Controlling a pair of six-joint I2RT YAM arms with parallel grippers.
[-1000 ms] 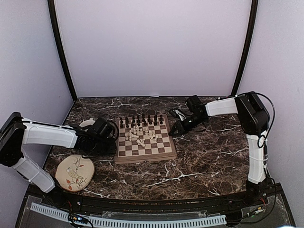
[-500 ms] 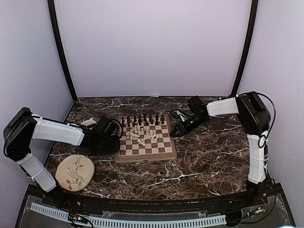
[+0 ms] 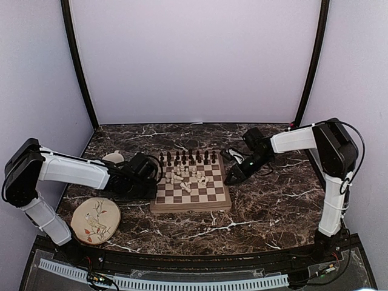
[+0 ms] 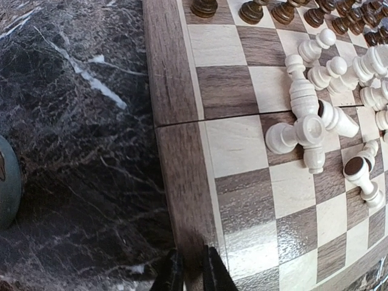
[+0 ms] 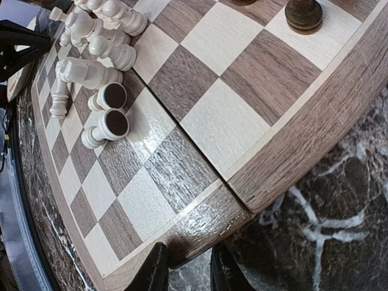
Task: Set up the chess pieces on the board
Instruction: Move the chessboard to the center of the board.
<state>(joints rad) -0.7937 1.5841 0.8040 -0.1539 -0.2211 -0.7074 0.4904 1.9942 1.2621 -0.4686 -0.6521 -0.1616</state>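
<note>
The board (image 3: 189,207) lies between the two hands, each of which meets it at a side rim, so neither hand is free for a piece yet. The right gripper (image 5: 188,270) sits at the rim on its own side, its jaws a narrow gap apart with the wooden edge between them, pinching it. The left gripper (image 4: 193,274) rests at the opposite border, its fingers (image 4: 173,276) nearly pressed together; from the wrist view I cannot tell whether they nip the rim or only touch it.

The dark chess pieces (image 3: 188,159) stand upright in rows along the board's back edge, far from both hands. The cream chess pieces (image 3: 185,177) lie toppled in a heap mid-board, ahead of each hand and inward from it, a little nearer the left one. Two fallen ones (image 5: 112,109) closest to the right hand point their dark felt bases toward it, long axes running away. I judge that a grasp across the stem suits them better than one from the end.
</note>
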